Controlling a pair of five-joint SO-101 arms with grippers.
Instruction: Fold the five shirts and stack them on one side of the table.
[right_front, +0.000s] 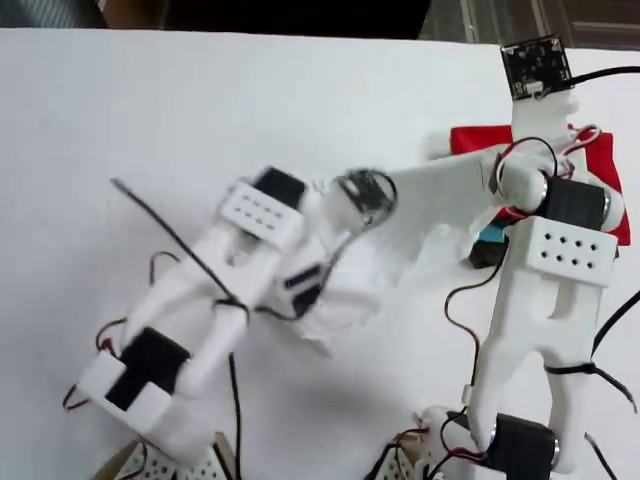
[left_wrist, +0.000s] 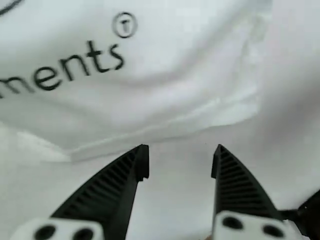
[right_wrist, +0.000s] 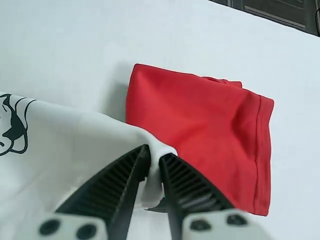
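Observation:
A white shirt (right_front: 400, 230) with black print lies crumpled mid-table, one end pulled up toward the right arm. My right gripper (right_wrist: 154, 152) is shut on a folded edge of this white shirt (right_wrist: 65, 145). Just beyond it lies a folded red shirt (right_wrist: 200, 125). From above, the red shirt (right_front: 607, 165) sits at the table's right side, partly hidden by the right arm. My left gripper (left_wrist: 180, 150) is open, low over the table, just short of the white shirt's hem (left_wrist: 175, 75), with nothing between its fingers.
The white table (right_front: 150, 100) is bare across its left and back parts. Loose black cables (right_front: 160, 225) run beside the left arm. Both arm bases stand at the front edge. A small teal patch (right_front: 490, 233) shows under the right arm.

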